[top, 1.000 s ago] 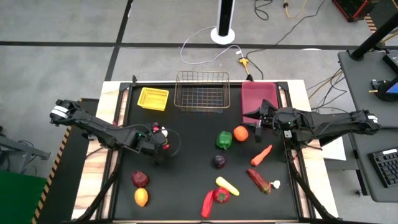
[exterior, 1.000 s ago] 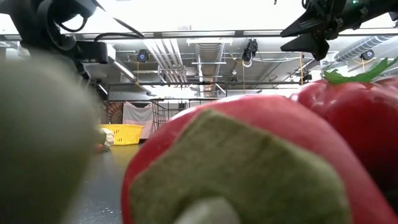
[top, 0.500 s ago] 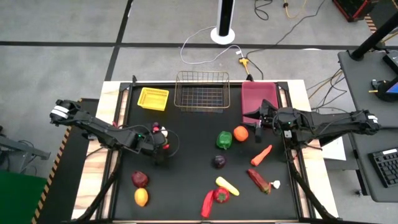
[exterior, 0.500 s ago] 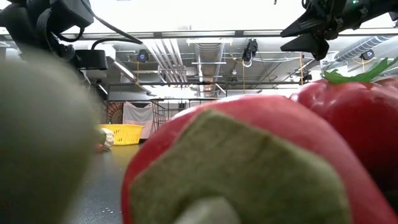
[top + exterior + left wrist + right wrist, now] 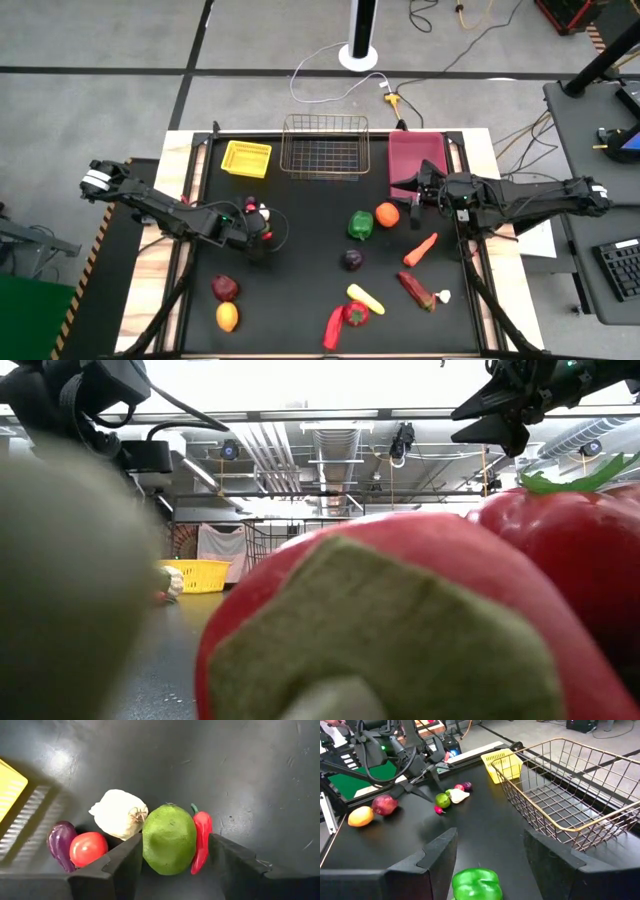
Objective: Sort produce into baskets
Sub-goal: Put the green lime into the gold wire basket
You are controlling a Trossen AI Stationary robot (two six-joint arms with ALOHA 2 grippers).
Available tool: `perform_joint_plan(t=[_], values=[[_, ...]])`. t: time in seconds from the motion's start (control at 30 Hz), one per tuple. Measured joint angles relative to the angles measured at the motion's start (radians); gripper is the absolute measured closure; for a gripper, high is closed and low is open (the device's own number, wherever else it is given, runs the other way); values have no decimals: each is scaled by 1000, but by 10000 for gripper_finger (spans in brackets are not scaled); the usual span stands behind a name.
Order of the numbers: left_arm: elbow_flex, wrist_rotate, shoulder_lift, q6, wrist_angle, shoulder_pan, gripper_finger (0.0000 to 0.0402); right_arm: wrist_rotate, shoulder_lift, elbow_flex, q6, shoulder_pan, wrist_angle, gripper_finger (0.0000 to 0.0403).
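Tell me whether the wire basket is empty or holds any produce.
Empty. In the right wrist view the wire basket shows only bare mesh; the high view shows nothing inside either.

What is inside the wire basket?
Nothing shows inside the wire basket; through its mesh the right wrist view shows only bare floor. One of its corners is cut off from that view.

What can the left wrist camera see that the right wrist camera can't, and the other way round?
Only the left wrist view shows the left gripper open around the lime. Only the right wrist view shows the wire basket, green pepper, lemon and open right gripper. Both show the lime, garlic, tomato and yellow tray.
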Motion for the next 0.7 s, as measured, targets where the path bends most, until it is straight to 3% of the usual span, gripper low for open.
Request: perform_joint_plan(t=[0.7], values=[[-48,5,5,-19,90,0,184,0,0,0,7,0,0,183]])
